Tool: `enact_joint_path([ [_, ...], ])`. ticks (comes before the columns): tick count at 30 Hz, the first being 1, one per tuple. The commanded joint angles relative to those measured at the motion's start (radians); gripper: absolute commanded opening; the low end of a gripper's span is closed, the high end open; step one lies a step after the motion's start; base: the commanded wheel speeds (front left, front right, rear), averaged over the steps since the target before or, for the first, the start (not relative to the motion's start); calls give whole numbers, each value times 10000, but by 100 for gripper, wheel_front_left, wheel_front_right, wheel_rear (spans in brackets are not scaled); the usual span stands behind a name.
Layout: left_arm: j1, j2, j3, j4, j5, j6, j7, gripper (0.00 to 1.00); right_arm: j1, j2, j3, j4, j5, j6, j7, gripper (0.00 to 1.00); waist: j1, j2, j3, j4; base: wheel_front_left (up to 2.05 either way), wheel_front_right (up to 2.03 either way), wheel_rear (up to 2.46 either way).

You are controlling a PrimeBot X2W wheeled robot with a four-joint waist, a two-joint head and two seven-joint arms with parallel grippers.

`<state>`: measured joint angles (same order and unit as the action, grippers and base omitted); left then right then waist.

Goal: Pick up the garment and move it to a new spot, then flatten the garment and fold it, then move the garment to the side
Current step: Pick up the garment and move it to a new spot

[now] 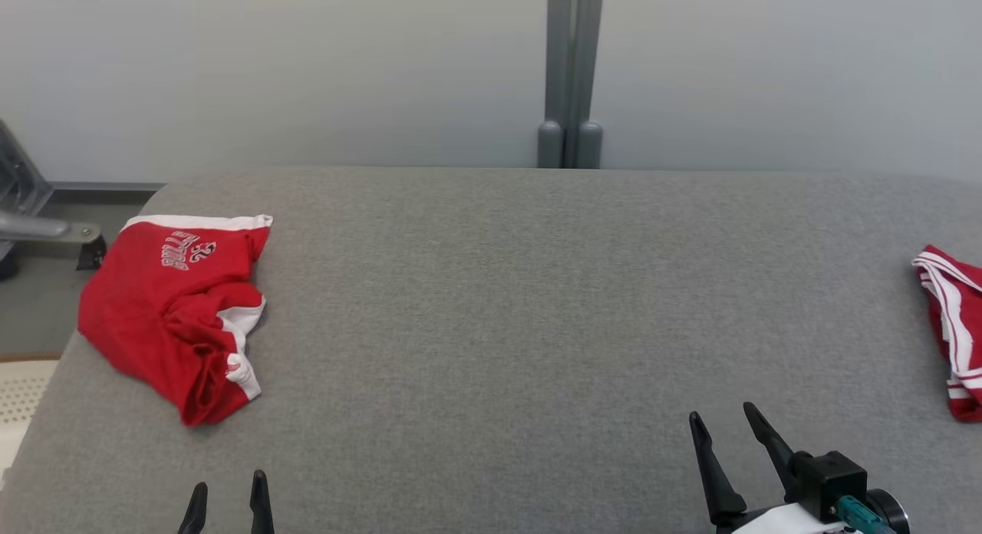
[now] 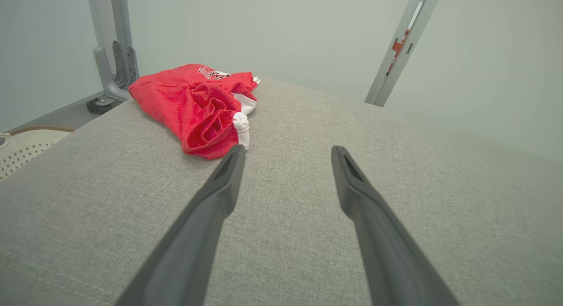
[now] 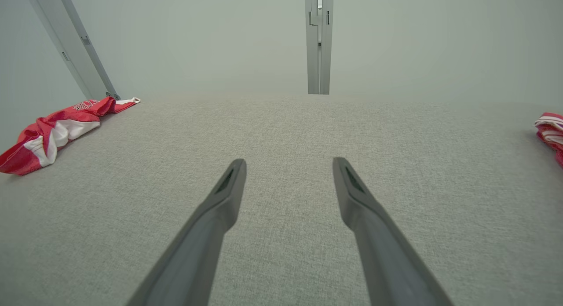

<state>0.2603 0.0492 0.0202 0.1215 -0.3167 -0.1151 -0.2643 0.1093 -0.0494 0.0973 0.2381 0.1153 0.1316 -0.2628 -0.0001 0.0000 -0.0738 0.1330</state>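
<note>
Left jaws wide apart, fingers over bare grey tabletop, plain weave between them. Right jaws spread just as wide, same bare surface between. You find garment, red with white trim and white lettering, crumpled ahead and to left of left jaws: near them, not touching. From right jaws it sits well apart, far off to their left. Second red-and-white cloth lies ahead and to right of right jaws. Grey post stands beyond tabletop, straight ahead of right jaws.
</note>
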Motion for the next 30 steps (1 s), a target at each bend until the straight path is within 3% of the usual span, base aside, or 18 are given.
enact_joint_path([
  [1, 172, 28, 91, 8, -93, 18, 2, 100, -170, -28, 42, 44, 95, -19, -26, 100, 1, 0, -21, 1103, 0, 0, 0],
  [7, 347, 25, 249, 20, -113, -22, 2, 100, -344, -36, 390, 183, 149, -19, -26, 100, 1, 0, 40, 1612, 0, 0, 0],
  [15, -537, 27, 15, 296, -322, -82, 2, 100, -600, -30, 360, 79, -5, -19, -26, 100, 1, 0, 852, 1246, 0, 0, 0],
  [21, -3466, 196, -556, 1739, -1069, -158, 132, 100, -1940, -33, 306, -235, -658, -19, -26, 100, 1, 0, 3282, 699, 0, 0, 0],
  [25, -5796, 854, -1289, 2585, -2090, -163, 907, 100, -2933, -34, 191, -349, -980, -19, -26, 100, 1, 0, 4710, 427, 0, 0, 0],
  [30, -7817, 1512, -1456, 4151, -3002, -162, 2118, 100, -3586, -31, 235, -349, -986, -19, -26, 100, 1, 0, 5571, 151, 0, 0, 0],
])
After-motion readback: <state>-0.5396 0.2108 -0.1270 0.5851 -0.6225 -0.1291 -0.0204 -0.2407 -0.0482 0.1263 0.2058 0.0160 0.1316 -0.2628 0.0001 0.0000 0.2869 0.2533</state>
